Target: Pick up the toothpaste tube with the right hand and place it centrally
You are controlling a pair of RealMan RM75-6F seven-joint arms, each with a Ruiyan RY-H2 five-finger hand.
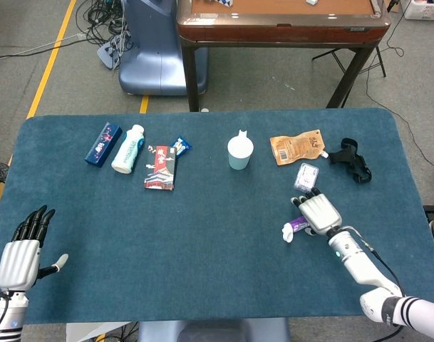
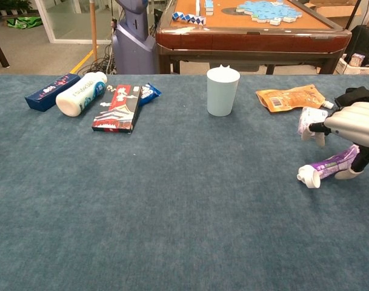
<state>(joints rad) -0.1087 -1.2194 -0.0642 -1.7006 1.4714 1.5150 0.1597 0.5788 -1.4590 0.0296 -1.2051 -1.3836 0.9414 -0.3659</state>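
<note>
The toothpaste tube [image 1: 293, 226] is purple with a white cap and lies flat on the blue cloth at the right, cap pointing left; it also shows in the chest view [image 2: 328, 167]. My right hand [image 1: 321, 212] hovers palm-down over the tube's tail, fingers stretched forward. In the chest view the right hand [image 2: 352, 116] is above the tube and its thumb reaches down to the tail end, touching it without a clear grip. My left hand [image 1: 18, 256] hovers at the near left edge, fingers apart and empty.
Just beyond the right hand lie a small clear packet [image 1: 306, 175], an orange pouch [image 1: 296, 147] and a black object [image 1: 350, 160]. A pale cup [image 1: 239, 152] stands mid-table. At the far left are a red box [image 1: 161, 168], a white bottle [image 1: 128, 148] and a blue box [image 1: 103, 144].
</note>
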